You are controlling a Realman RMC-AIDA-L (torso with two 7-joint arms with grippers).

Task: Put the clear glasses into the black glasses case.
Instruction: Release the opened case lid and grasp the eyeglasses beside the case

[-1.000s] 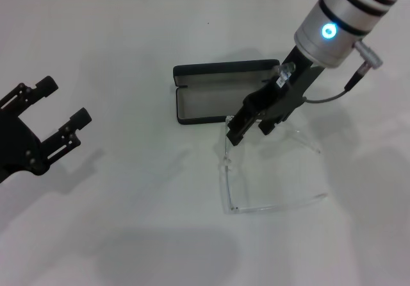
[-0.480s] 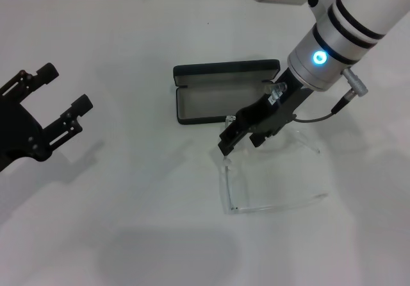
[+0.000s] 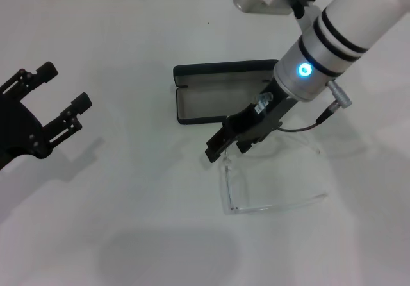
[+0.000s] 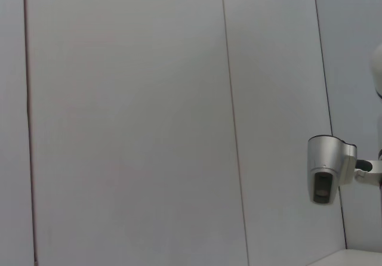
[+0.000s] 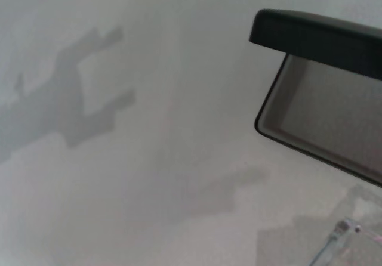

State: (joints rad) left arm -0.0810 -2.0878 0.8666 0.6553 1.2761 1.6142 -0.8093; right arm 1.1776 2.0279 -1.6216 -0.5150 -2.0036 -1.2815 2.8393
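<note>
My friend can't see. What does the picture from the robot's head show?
The robot's right hand hangs over the hinge corner of the clear plastic glasses, which lie unfolded on the white table. Just behind them the black hard glasses case lies open, grey lining empty. The left hand waits open, far left.

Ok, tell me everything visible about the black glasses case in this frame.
The black glasses case is a rounded-rectangular hard clamshell lying open on the white table, its lid raised behind the tray. The inside is lined in light grey, and nothing lies in the part of the tray that shows. The right gripper hangs over its near right corner, hiding that part. The clear glasses lie just in front of it on the table.
</note>
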